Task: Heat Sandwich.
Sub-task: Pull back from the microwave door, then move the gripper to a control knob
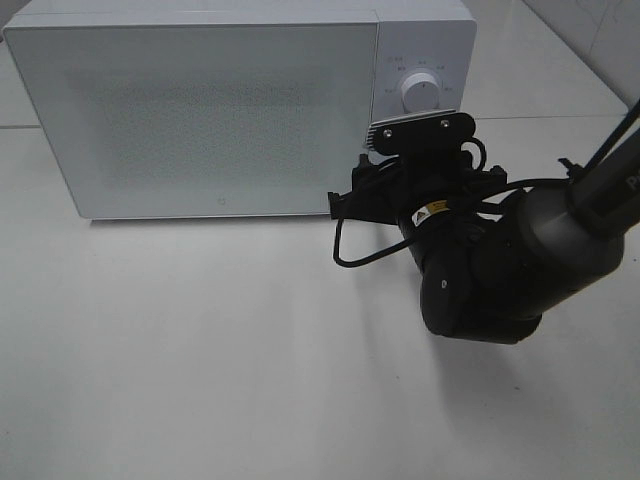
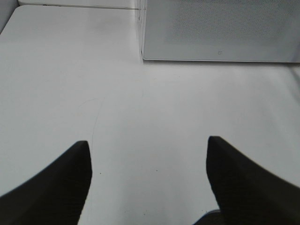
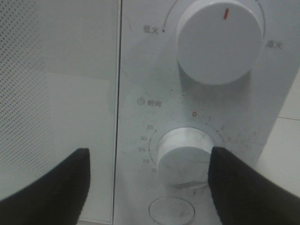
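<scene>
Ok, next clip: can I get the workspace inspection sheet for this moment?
Surface: white table, faint marks.
Job's things: microwave, door shut; sandwich not seen.
Clutter: nothing seen.
Grippers: left tool open over the table; right tool open at the lower dial.
Cables: black cable looped off the right arm.
Surroundings: pale tiles beyond the table.

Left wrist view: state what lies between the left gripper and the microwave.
Nothing stands there. In the left wrist view, only bare white tabletop stretches from the open left gripper to the microwave.
</scene>
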Robot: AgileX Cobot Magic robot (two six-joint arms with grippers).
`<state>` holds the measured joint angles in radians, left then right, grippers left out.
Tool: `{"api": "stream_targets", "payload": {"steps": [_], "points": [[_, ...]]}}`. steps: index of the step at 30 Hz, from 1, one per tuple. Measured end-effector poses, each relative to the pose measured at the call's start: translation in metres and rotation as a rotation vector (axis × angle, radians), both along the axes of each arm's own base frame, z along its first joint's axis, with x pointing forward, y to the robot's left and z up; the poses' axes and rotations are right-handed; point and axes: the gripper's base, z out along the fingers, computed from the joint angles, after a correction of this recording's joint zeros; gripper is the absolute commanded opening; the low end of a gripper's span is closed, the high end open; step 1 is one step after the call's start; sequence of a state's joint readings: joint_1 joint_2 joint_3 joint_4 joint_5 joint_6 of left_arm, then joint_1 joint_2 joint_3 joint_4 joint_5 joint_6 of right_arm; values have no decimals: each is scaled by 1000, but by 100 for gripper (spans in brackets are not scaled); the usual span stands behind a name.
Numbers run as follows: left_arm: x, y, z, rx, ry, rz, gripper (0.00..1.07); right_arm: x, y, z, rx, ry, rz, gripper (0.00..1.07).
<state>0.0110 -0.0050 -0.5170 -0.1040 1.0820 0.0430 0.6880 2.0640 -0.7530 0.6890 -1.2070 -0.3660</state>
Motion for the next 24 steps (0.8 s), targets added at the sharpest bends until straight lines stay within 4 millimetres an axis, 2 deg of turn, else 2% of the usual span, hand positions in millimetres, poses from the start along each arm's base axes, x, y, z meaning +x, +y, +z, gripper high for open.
{"api": "stream_targets", "payload": {"steps": [9,24], "points": [[0,0,0,1,0,1,66,6,0,0,7,-11,-11,71],[0,0,0,2,0,2,66,14,-13,-1,1,-11,-43,69]]}}
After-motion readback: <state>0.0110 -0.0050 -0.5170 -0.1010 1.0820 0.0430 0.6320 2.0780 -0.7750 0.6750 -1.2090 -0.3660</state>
